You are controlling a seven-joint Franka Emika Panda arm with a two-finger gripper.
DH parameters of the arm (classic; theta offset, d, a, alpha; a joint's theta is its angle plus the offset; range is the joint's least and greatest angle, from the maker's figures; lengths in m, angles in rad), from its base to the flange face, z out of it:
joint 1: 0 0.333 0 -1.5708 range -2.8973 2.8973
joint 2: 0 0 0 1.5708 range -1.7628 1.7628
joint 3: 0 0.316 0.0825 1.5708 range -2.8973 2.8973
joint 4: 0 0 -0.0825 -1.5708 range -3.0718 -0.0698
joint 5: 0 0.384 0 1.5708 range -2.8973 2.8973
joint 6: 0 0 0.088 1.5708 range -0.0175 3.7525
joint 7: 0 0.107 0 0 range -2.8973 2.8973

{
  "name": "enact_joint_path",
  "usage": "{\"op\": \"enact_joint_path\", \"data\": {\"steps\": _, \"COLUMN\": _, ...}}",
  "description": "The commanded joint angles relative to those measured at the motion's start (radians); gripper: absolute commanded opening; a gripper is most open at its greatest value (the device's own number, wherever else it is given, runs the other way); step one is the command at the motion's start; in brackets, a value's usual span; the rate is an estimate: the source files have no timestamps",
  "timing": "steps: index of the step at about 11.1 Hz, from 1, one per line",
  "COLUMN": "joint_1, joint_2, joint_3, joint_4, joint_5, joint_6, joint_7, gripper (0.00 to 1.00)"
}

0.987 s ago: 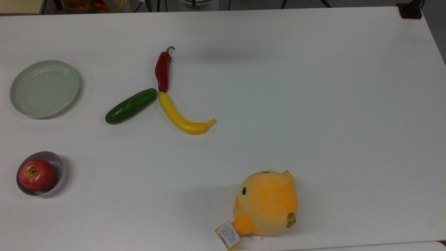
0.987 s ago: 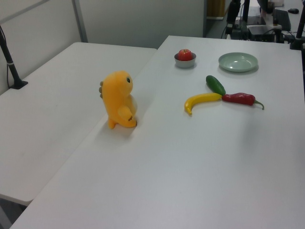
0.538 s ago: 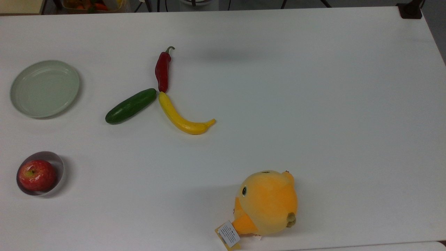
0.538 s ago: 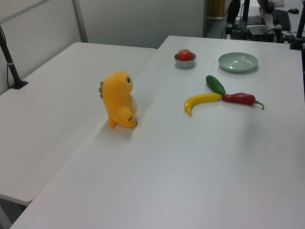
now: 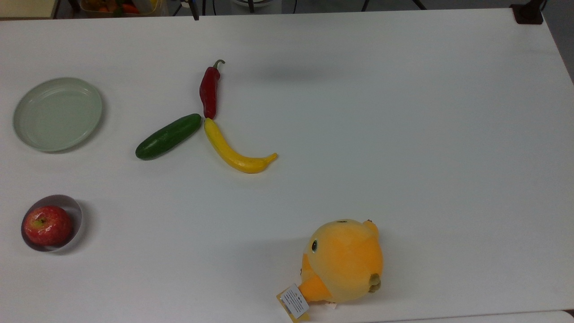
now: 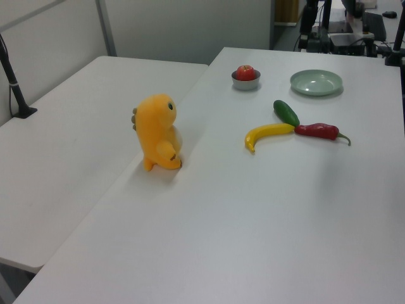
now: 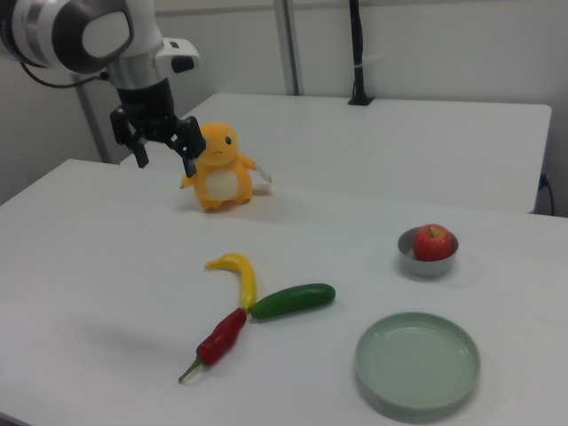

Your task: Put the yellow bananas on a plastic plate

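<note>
The banana (image 7: pixel 238 272) lies flat on the white table (image 7: pixel 80 248), well below the pincer (image 7: pixel 165 151) and off to the right view's right of it, nearer the camera; its blunt end touches or nearly touches the tips of the red chilli (image 7: pixel 218 341) and the cucumber (image 7: pixel 292 300), the three fanning out from one spot. The plate (image 7: pixel 417 363) sits bare, farther still from the pincer, beyond the cucumber toward the right view's lower right, with the small bowl (image 7: pixel 428 259) holding an apple (image 7: pixel 433 240) near it. The step in hand looks to be the approach, nothing yet grasped. To do it well, I would come down over the banana's thick middle, fingers set across its width, well away from the crowded end, so that neither the chilli nor the cucumber is nudged or caught; then lift clear before carrying it across to the plate. The pincer hangs high in the air in front of the orange plush toy (image 7: pixel 220 169), its two fingers spread wide, holding nothing and touching nothing.
</note>
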Motion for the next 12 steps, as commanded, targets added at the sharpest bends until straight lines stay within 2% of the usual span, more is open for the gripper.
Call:
{"op": "enact_joint_path", "data": {"steps": 1, "joint_1": 0.004, "joint_2": 0.083, "joint_3": -0.004, "joint_4": 0.015, "joint_5": -0.058, "joint_6": 0.010, "joint_7": -0.071, "gripper": 1.00}}
{"op": "enact_joint_path", "data": {"steps": 8, "joint_1": -0.052, "joint_2": 0.234, "joint_3": -0.002, "joint_4": 0.013, "joint_5": -0.069, "joint_6": 0.226, "joint_7": -0.492, "gripper": 1.00}}
{"op": "enact_joint_path", "data": {"steps": 12, "joint_1": -0.054, "joint_2": 0.358, "joint_3": 0.006, "joint_4": 0.009, "joint_5": -0.071, "joint_6": 0.311, "joint_7": -0.510, "gripper": 1.00}}
